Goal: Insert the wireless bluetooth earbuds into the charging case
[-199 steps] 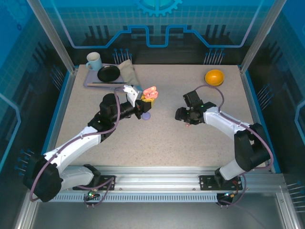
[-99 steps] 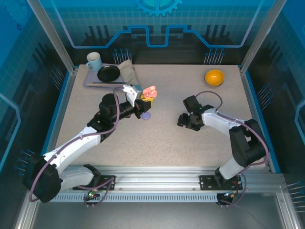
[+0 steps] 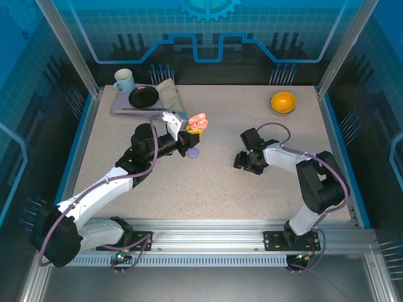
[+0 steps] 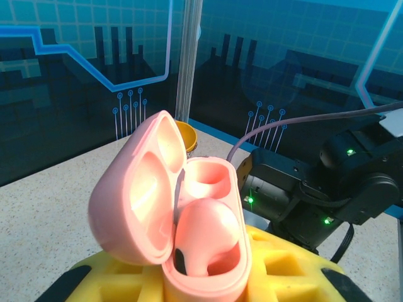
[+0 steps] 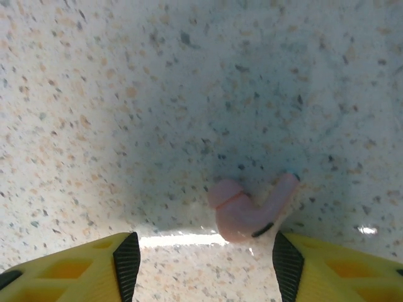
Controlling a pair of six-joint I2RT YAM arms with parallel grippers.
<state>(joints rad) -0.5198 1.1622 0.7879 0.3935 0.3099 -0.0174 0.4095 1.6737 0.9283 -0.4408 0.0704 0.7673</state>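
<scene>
A small salmon-pink plastic earbud [image 5: 249, 214] lies on the speckled tabletop [image 5: 126, 94], low and right of centre in the right wrist view. It sits just ahead of the right gripper [image 5: 201, 251], whose yellow fingers are spread to either side. The left gripper [image 3: 192, 135] pinches an open salmon-pink charging case [image 4: 135, 207], seemingly with another pink bud [image 4: 204, 239] seated inside.

The left jaws hold an open pink charging case [image 3: 198, 121] above the speckled surface [image 3: 220, 189], with a small purple item [image 3: 192, 152] lying just beside them. The right jaws point down at the surface, well apart from the orange bowl [image 3: 283, 101].
</scene>
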